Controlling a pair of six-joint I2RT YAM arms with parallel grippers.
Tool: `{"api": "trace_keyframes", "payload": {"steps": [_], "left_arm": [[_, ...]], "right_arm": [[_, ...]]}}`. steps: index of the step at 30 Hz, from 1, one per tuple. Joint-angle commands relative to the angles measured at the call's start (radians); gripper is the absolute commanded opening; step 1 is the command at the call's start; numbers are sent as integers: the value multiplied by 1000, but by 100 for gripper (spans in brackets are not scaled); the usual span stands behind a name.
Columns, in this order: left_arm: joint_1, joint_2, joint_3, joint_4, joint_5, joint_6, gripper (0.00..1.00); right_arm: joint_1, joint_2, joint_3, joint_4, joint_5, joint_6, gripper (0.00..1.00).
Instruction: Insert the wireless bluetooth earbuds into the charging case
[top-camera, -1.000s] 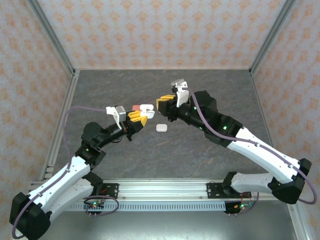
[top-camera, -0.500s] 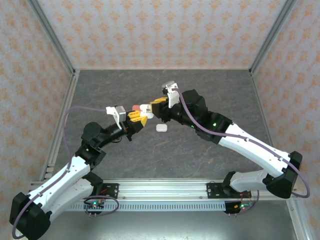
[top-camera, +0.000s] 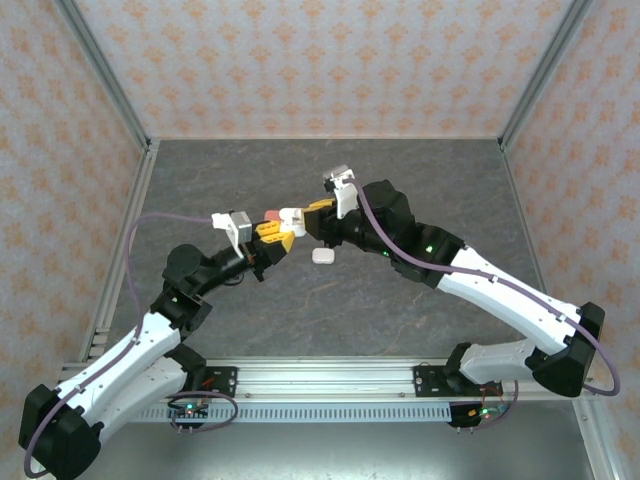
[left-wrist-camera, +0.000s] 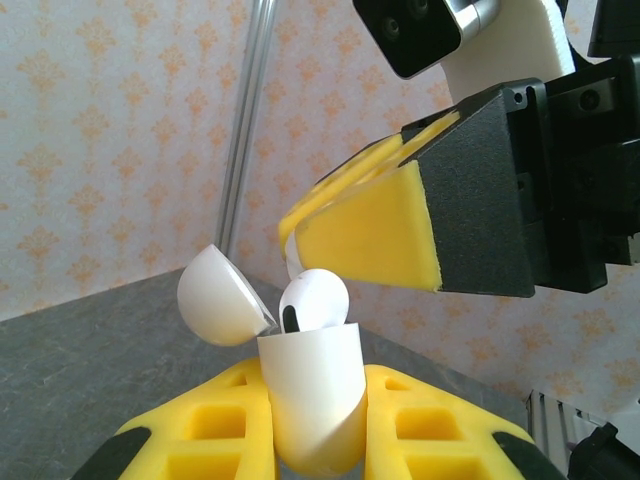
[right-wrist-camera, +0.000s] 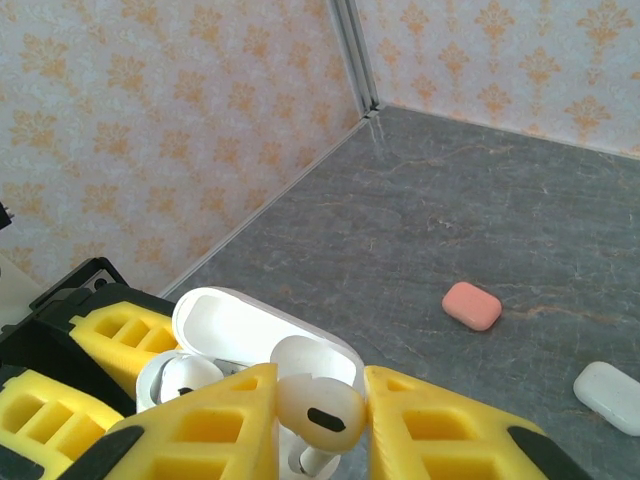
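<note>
Right gripper (right-wrist-camera: 320, 388) is clamped on a white earbud (right-wrist-camera: 322, 420), centre frame, above the half-filled case (left-wrist-camera: 310, 375) pinched by left gripper (left-wrist-camera: 312, 405).

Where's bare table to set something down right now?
Bare: the far strip of the table along the back wall, and the near patch before the rail. Crowded: the centre, where the left gripper with the open case meets the right gripper with an earbud, pink case and closed white case beside them.
</note>
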Motion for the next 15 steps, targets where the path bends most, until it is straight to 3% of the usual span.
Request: {"api": "trace_keyframes", "payload": {"steps": [1,15], "left_arm": [[-5,-9,1,56,-8,-2,0],[-5,-10,1,59,-17,2,0]], "right_arm": [[7,9,10,-13,-18,15,24],[7,25,36,-46,-55,43,25]]}}
